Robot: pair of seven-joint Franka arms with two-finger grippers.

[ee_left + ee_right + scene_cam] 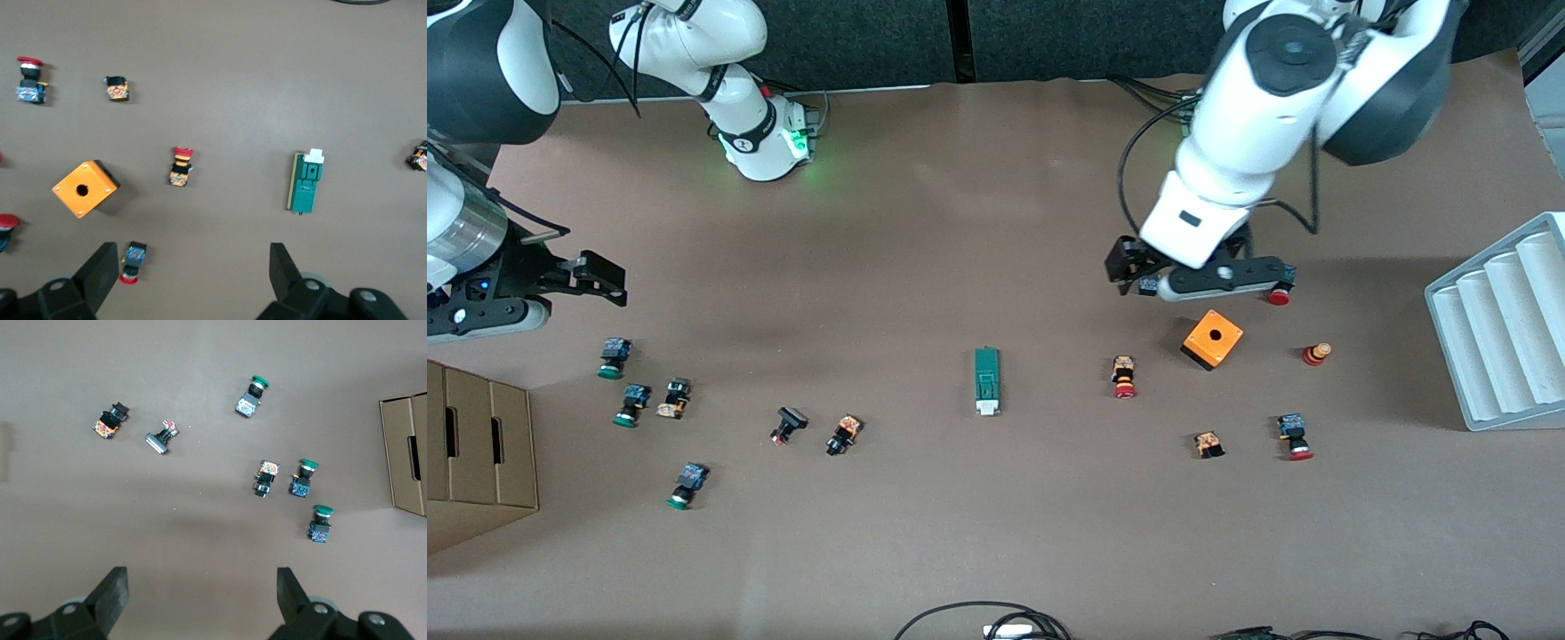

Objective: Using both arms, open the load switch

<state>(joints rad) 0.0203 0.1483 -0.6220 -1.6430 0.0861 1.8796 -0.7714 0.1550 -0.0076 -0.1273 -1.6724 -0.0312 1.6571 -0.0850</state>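
The load switch (987, 380), a narrow dark-green block with a white lever piece at the end nearer the front camera, lies flat mid-table. It also shows in the left wrist view (305, 181), apart from the fingers. My left gripper (1209, 284) hangs open over the table by the orange cube. Nothing sits between its fingers in its own view (193, 270). My right gripper (480, 311) hangs open over bare table at the right arm's end, also holding nothing (200, 590). The right wrist view does not take in the load switch.
An orange cube (1213, 339) with a hole and several red-capped push-buttons (1124, 376) lie toward the left arm's end. Green-capped push-buttons (613, 357) lie toward the right arm's end. A cardboard box (476, 444) and a white ribbed rack (1503, 329) stand at the table's two ends.
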